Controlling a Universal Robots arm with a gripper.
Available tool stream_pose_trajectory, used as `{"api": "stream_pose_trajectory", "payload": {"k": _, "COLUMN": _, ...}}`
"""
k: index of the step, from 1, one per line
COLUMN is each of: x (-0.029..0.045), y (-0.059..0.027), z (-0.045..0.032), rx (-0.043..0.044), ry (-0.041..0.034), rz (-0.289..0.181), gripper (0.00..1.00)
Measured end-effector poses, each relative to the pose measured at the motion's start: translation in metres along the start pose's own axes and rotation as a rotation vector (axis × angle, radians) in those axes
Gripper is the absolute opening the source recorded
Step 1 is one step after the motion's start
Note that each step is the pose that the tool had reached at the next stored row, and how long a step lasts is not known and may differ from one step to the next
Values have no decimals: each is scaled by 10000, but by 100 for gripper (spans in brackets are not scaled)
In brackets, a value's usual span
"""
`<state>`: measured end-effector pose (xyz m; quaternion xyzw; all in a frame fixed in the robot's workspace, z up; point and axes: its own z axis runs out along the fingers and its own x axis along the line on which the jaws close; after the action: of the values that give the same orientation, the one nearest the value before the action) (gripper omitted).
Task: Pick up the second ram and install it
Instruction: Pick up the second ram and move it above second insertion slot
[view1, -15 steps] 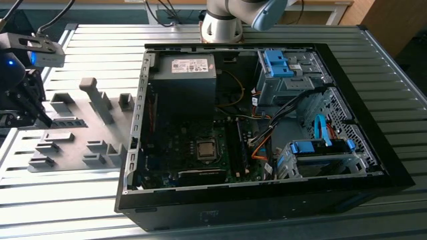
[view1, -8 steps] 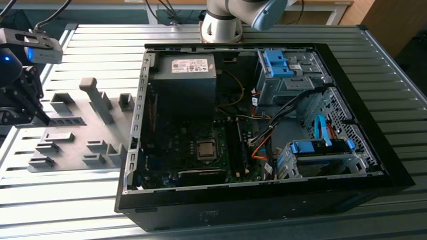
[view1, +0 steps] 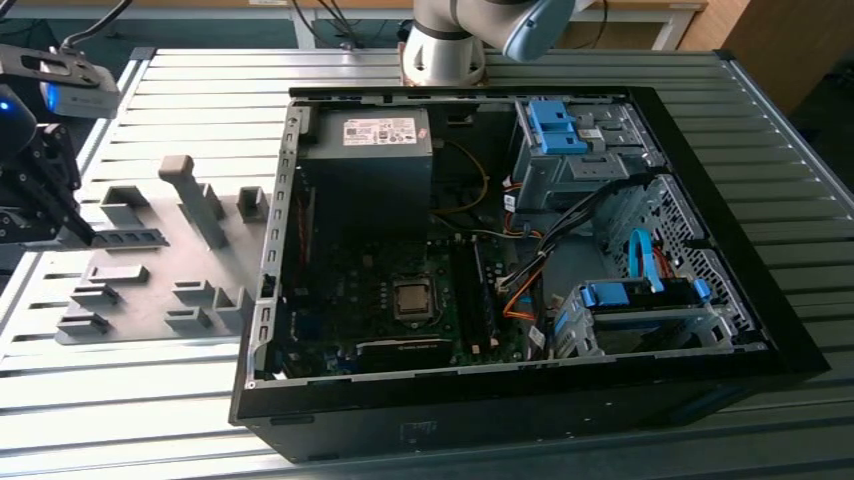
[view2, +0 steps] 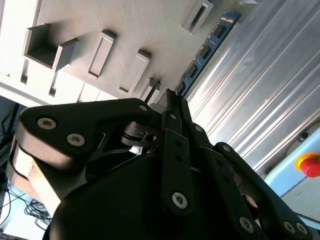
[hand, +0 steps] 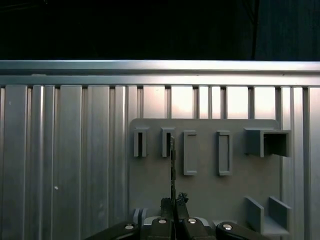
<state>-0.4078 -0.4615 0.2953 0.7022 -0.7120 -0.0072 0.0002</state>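
Blue-green ram (view2: 206, 50) is clamped near one end by the gripper (hand: 173, 201) over the holder (hand: 205, 195), at the exterior view's left; it could be levered askew.

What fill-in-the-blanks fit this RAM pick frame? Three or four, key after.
1. The second ram is held over the grey holder plate, ____ the computer case.
2. The tool is at one ____ of the second ram.
3. The holder plate lies toward the exterior view's ____ of the computer case.
4. The drive brackets inside the case are coloured ____.

Missing words: outside; end; left; blue
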Motion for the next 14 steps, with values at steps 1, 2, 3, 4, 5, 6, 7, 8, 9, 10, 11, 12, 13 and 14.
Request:
{"api": "stream_pose_trajectory", "payload": {"k": 1, "x": 0, "y": 0, "z": -13, "rx": 1, "ry": 0, "rz": 0, "gripper": 14}}
{"api": "stream_pose_trajectory", "payload": {"k": 2, "x": 0, "y": 0, "z": -25, "rx": 0, "ry": 0, "rz": 0, "gripper": 14}}
{"api": "stream_pose_trajectory", "payload": {"k": 3, "x": -1, "y": 0, "z": -37, "rx": 0, "ry": 0, "rz": 0, "gripper": 14}}
{"api": "stream_pose_trajectory", "payload": {"k": 4, "x": -1, "y": 0, "z": -48, "rx": 1, "ry": -1, "rz": 0, "gripper": 14}}
{"api": "stream_pose_trajectory", "payload": {"k": 5, "x": -1, "y": 1, "z": -60, "rx": 0, "ry": 0, "rz": 1, "gripper": 14}}
{"api": "stream_pose_trajectory", "payload": {"k": 6, "x": -1, "y": 1, "z": -71, "rx": 1, "ry": -1, "rz": 0, "gripper": 14}}
{"api": "stream_pose_trajectory", "payload": {"k": 7, "x": -1, "y": 1, "z": -82, "rx": 1, "ry": 0, "rz": 0, "gripper": 14}}
{"api": "stream_pose_trajectory", "payload": {"k": 8, "x": -1, "y": 1, "z": -94, "rx": 1, "ry": -1, "rz": 0, "gripper": 14}}
{"api": "stream_pose_trajectory", "payload": {"k": 9, "x": -1, "y": 1, "z": -106, "rx": 0, "ry": 0, "rz": 0, "gripper": 14}}
{"api": "stream_pose_trajectory", "payload": {"k": 10, "x": -1, "y": 1, "z": -118, "rx": 1, "ry": 0, "rz": 1, "gripper": 14}}
{"api": "stream_pose_trajectory", "payload": {"k": 11, "x": -2, "y": 1, "z": -129, "rx": 0, "ry": 0, "rz": 1, "gripper": 14}}
{"api": "stream_pose_trajectory", "payload": {"k": 12, "x": -2, "y": 1, "z": -141, "rx": 0, "ry": 0, "rz": 1, "gripper": 14}}
{"api": "stream_pose_trajectory", "payload": {"k": 13, "x": -2, "y": 1, "z": -152, "rx": 0, "ry": 0, "rz": 0, "gripper": 14}}
{"api": "stream_pose_trajectory", "payload": {"k": 14, "x": -2, "y": 2, "z": -163, "rx": 0, "ry": -1, "rz": 0, "gripper": 14}}
